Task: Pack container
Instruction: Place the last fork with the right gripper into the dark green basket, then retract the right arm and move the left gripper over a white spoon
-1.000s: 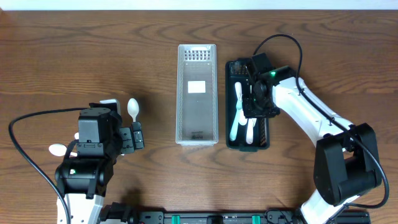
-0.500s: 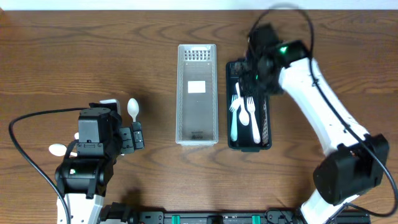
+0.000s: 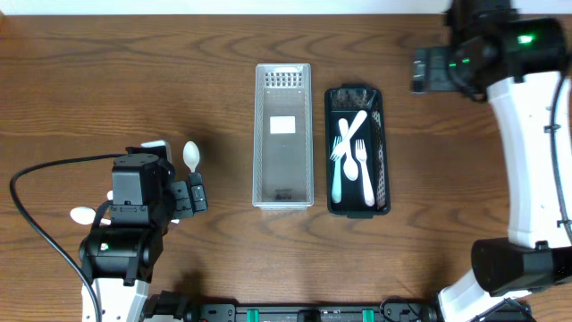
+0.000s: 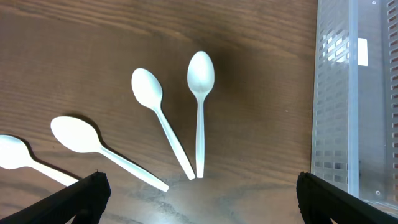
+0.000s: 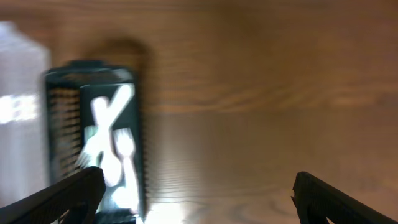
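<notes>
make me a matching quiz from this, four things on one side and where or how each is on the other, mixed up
1 white spoons
2 white forks
3 clear basket
4 right gripper

a in the black tray
b open, holding nothing
c loose on the table
d holds no cutlery

Pairs: 1-c, 2-a, 3-d, 4-b

Four white spoons lie fanned on the wooden surface, all left of the clear perforated container.
</notes>
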`<action>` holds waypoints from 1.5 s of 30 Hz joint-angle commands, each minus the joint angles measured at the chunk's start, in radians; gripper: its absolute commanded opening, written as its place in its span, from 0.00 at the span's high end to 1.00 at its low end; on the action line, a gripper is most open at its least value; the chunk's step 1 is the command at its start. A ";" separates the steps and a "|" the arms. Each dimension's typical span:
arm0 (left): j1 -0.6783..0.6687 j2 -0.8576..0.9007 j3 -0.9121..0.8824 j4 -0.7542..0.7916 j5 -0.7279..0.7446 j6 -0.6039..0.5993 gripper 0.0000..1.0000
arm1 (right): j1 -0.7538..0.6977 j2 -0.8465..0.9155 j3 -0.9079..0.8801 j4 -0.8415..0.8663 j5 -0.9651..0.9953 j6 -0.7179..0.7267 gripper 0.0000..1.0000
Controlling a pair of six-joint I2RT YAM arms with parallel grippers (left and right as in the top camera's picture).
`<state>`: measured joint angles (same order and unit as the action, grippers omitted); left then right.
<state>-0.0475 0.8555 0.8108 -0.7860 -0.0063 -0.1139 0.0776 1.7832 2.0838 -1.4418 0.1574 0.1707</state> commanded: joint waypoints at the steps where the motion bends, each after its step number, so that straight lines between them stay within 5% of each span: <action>1: 0.004 0.000 0.060 -0.024 0.000 -0.026 0.02 | -0.085 -0.010 -0.035 -0.005 -0.043 -0.011 0.01; 11: 0.004 0.258 0.418 -0.182 0.000 -0.018 0.02 | -0.136 -0.010 -0.341 0.105 -0.080 -0.008 0.01; 19: 0.004 0.620 0.457 -0.166 -0.001 -0.015 0.02 | -0.116 -0.010 -0.581 0.239 -0.105 -0.007 0.01; 30: 0.004 0.940 0.454 -0.121 0.000 -0.014 0.02 | -0.116 -0.010 -0.592 0.246 -0.110 -0.008 0.01; 45: 0.014 1.014 0.356 -0.004 0.089 0.027 0.02 | -0.116 -0.010 -0.592 0.239 -0.109 -0.009 0.01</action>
<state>-0.0456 1.8591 1.1820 -0.7986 0.0727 -0.1005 -0.0483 1.7832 1.4925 -1.2022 0.0517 0.1707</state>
